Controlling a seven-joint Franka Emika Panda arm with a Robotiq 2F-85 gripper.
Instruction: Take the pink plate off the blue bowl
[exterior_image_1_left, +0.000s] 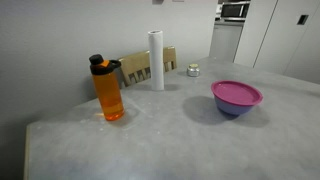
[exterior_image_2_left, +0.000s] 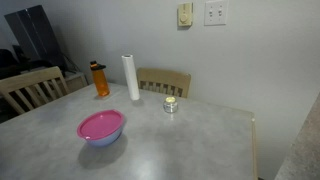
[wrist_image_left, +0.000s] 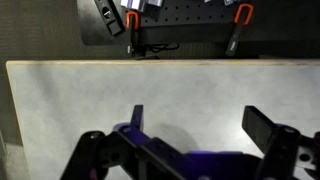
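Grey table (exterior_image_1_left: 150, 145): pink plate (exterior_image_1_left: 237, 93) sits capping blue bowl (exterior_image_1_left: 235, 109), untouched. Gripper (wrist_image_left: 200, 125): jaws spread, empty. Approach looks pending; you next need a pinch on the plate's rim.

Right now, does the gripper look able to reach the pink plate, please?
Probably yes: the plate lies uncovered on the bowl, the bottle and roll stand well apart, and the gripper is open. Neither exterior view shows it, so its distance is unclear.
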